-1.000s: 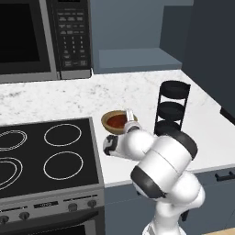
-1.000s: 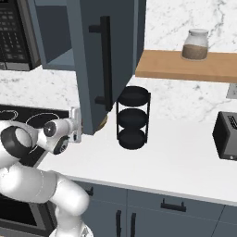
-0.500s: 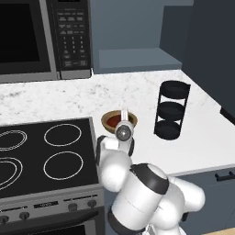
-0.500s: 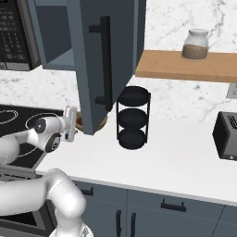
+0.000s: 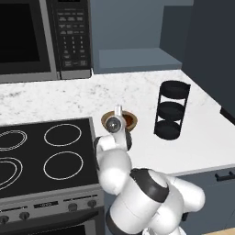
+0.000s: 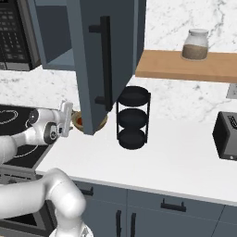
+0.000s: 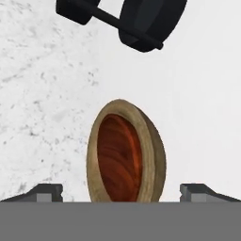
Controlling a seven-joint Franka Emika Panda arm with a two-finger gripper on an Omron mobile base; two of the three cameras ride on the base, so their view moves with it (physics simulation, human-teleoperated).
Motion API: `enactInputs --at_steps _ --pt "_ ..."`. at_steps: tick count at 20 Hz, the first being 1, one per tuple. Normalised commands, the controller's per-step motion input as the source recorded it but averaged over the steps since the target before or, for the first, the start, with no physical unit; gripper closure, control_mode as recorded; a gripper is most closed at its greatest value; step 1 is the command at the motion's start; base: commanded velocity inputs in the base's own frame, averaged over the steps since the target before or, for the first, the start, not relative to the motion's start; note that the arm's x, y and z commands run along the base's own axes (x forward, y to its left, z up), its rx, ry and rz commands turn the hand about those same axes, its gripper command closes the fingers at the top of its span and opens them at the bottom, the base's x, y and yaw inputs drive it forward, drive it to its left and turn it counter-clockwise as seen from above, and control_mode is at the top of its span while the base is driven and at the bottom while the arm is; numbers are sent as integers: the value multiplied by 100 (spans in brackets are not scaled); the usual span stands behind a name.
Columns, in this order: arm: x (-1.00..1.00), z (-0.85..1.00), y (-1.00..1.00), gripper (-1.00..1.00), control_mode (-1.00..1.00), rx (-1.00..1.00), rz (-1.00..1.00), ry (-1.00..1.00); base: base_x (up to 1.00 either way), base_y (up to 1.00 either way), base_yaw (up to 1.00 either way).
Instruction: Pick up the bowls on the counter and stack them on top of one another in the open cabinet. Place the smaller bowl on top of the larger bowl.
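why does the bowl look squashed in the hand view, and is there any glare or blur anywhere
Hand view: the bowl is stretched tall and narrow by the steep close-up angle, not blur; edges are crisp, its red-brown inside glossy. Left base view: flat even light, a soft shadow under the black tiered rack. Right base view: the cabinet door hides most of the bowl; no glare.

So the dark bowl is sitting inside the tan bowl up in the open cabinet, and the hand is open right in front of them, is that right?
Not quite. There is only one bowl in view, tan with a red-brown inside, and the open hand faces it, but it rests on the counter beside the stovetop, not in the cabinet. The left base view shows it.
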Motion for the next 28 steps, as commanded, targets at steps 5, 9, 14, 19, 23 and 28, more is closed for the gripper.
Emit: enactInputs --at_steps 5,9,14,19,23,28 --pt "-1 -9 -5 -100 -100 5 -10 0 0 0 0" --pt "0 -18 -13 -100 -100 11 -6 2 0 0 0" --pt "-11 -25 -12 -100 -100 16 -4 5 0 0 0" --pt "-7 -6 -3 -100 -100 5 -2 0 0 0 0" --pt "13 -26 -7 -100 -100 3 0 0 0 0 0" --pt "38 -28 0 -100 -100 0 0 0 0 0 0"
